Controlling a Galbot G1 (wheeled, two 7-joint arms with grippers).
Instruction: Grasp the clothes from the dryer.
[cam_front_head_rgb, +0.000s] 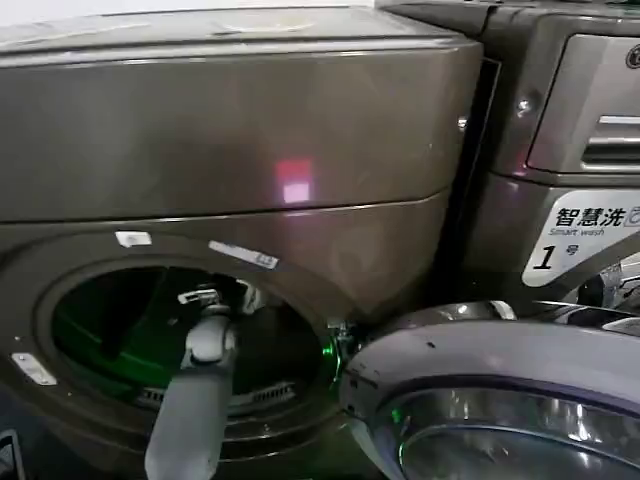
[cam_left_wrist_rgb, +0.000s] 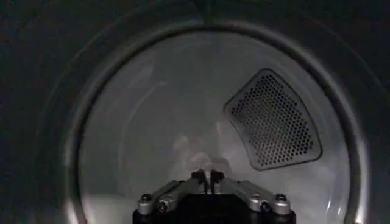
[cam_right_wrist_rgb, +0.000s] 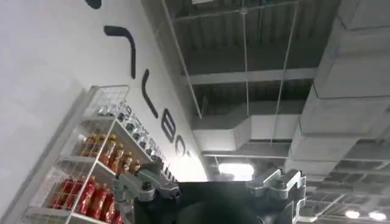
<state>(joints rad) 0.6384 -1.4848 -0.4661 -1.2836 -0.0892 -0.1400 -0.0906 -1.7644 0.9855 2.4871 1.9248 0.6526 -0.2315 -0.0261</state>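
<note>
Left gripper (cam_left_wrist_rgb: 208, 176) deep inside bronze-grey dryer (cam_front_head_rgb: 250, 130), jaws clenched, pale wrinkled clothes (cam_left_wrist_rgb: 189, 149) just beyond, smooth drum, perforated vent (cam_left_wrist_rgb: 272, 119) far right, right gripper (cam_right_wrist_rgb: 213, 189) raised, jaws wide open.

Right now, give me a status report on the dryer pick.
Left gripper inside the dryer drum, fingers together. Clothes pale wad just beyond its tips. Right gripper parked, pointing at the ceiling. Nothing blocking.

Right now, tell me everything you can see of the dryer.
The dryer is a big bronze-grey front-loader with a plain glossy upper panel bearing a small pink-red light. Its round door hangs open at the lower right, beside the round drum mouth with its dark, green-tinted interior. The left arm reaches through that mouth, so the left gripper sits inside with jaws together. The drum's pale rear wall carries a perforated vent plate. An LG machine stands beside it.
</note>
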